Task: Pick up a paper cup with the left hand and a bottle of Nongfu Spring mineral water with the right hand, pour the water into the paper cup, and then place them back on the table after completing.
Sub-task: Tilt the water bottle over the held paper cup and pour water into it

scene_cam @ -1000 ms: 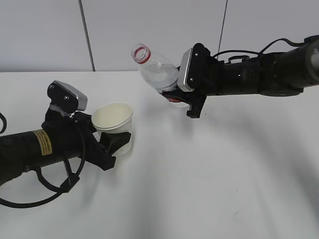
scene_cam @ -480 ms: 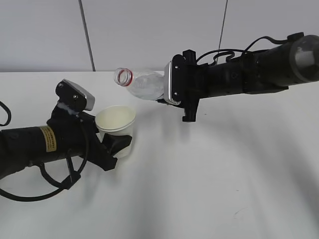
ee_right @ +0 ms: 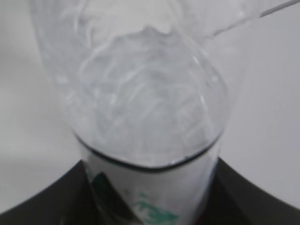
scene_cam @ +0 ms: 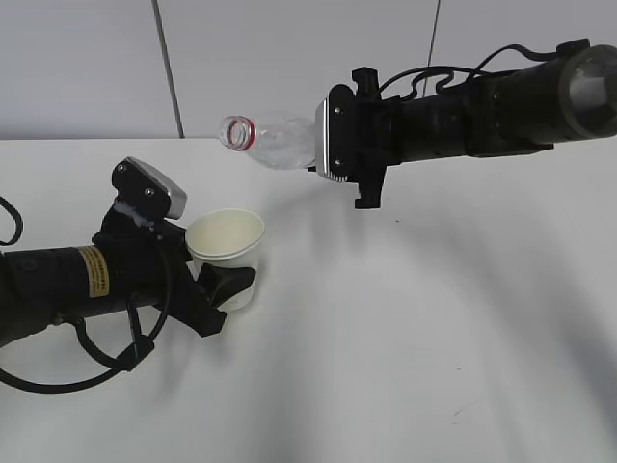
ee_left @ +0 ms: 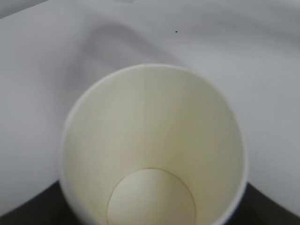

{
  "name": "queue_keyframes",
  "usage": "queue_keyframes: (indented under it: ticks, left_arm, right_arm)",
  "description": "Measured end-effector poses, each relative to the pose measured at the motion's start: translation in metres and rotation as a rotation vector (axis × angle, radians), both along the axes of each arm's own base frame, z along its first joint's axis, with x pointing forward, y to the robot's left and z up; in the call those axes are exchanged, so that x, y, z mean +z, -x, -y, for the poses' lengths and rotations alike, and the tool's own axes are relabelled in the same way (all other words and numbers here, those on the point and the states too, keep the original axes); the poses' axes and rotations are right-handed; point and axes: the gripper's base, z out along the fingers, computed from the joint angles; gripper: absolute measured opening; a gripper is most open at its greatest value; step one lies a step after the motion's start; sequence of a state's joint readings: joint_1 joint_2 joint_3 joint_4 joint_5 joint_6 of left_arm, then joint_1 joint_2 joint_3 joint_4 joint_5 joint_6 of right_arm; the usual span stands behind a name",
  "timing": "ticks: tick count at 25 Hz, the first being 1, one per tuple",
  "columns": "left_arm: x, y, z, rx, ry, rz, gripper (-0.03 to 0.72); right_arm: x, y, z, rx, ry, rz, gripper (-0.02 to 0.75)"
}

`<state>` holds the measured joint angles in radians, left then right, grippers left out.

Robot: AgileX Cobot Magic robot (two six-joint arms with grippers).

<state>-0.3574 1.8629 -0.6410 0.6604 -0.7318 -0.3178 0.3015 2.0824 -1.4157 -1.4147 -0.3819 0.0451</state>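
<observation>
My left hand [scene_cam: 224, 283] pinches the paper cup [scene_cam: 226, 243] by its lower wall, so the mouth stays free and faces up for the pour. The cup sits slightly tilted toward the middle of the desk [scene_cam: 415, 338], near its left side; whether its base touches the surface I cannot tell. Looking down from my left wrist, the cup's inside [ee_left: 152, 154] is dry and empty to the bottom.

My right hand [scene_cam: 349, 159] is clamped around the body of the Nongfu Spring bottle [scene_cam: 275, 140], low down near the label, which leaves the neck clear. I hold the bottle almost on its side, the uncapped mouth with its red ring [scene_cam: 237, 132] pointing left, so the water [ee_right: 145, 108] can run toward the opening. From my right wrist the water shows churned against the clear wall, above the green print of the label.

The mouth hangs above and a little behind the cup's rim, apart from it, and no stream shows yet. I judge a bit more tip is needed, and perhaps a small shift to line mouth over cup.

The desk to the right and toward the front edge is bare, giving both arms room to set things down afterwards.
</observation>
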Motion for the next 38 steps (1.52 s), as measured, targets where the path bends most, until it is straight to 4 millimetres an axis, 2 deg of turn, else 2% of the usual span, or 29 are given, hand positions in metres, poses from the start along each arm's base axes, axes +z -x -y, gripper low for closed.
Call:
queue_keyframes:
  ticks: [11,18,27,38]
  left_arm:
    - [0.004,-0.001,0.002,-0.007,0.046,0.027,0.414]
    - [-0.002,-0.001,0.002,-0.007,0.041,0.008,0.409]
    - [-0.002,0.000,0.003,-0.013,0.045,0.012,0.400]
    - [-0.002,0.001,0.004,-0.032,0.038,0.014,0.397]
  right_arm:
    - [0.009,-0.005,-0.001,0.060,0.101,0.079,0.375]
    - [0.016,-0.009,0.000,0.069,0.159,0.126,0.375]
    - [0.013,-0.010,0.001,0.086,0.274,0.175,0.375]
    - [0.013,-0.010,0.000,0.114,0.329,0.215,0.375]
